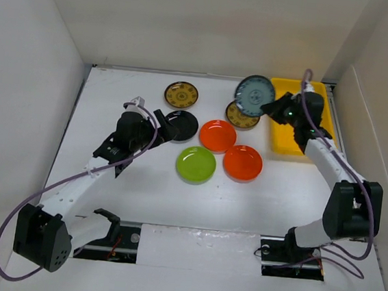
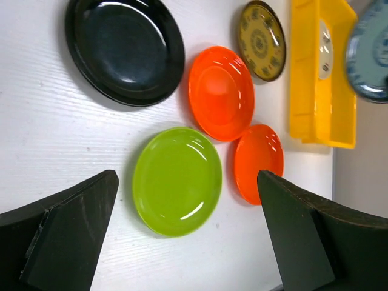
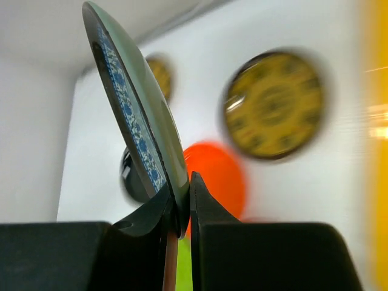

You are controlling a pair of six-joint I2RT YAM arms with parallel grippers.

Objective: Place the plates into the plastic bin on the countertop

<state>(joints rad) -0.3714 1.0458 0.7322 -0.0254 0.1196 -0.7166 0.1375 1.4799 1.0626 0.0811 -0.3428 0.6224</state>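
Right gripper (image 3: 182,203) clamps the rim of the blue-grey plate (image 3: 136,121), held tilted in the air just left of the plastic bin (image 1: 281,141). The bin sits at the far right corner of the tabletop (image 1: 141,195). Left gripper (image 2: 187,200) is spread wide and empty, beside the black plate (image 2: 124,48). I make out one pale plate (image 2: 325,51) in the bin. I judge six more wait on the tabletop.

White side walls (image 1: 21,87), white back wall (image 1: 192,21)
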